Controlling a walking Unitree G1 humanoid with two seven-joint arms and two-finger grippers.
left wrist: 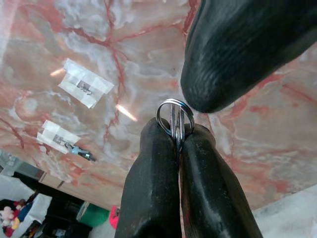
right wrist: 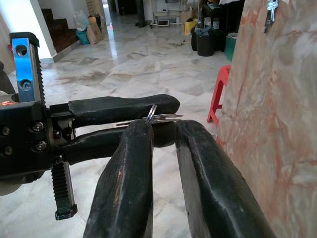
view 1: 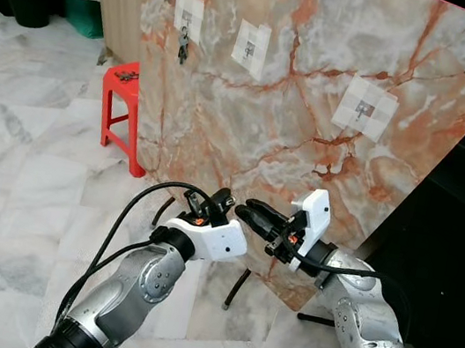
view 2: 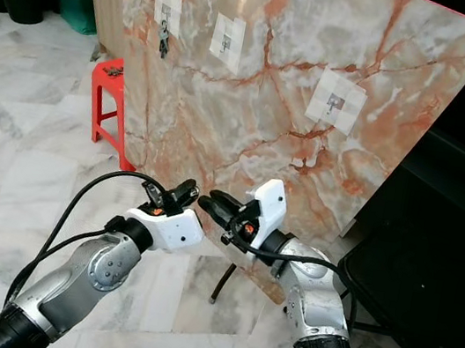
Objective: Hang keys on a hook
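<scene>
A large marble-patterned board (view 1: 315,107) leans upright ahead of the robot, with three taped patches across its upper face: the leftmost (view 1: 187,16) already carries a set of keys, while the middle patch (view 1: 251,48) and the right patch (view 1: 365,108) each hold a small hook that looks free. A red stool (view 1: 121,106) stands by the board's left edge. In front of the board's lower part the two arms meet tip to tip. The left gripper (left wrist: 177,136) is pressed together on the key ring (left wrist: 174,115), whose loop stands proud of the fingertips. The right gripper (right wrist: 163,130) is parted, its fingertips just short of the keys (a handover seems likely). Both free hooks lie above and beyond; the right arm is nearer the right patch.
</scene>
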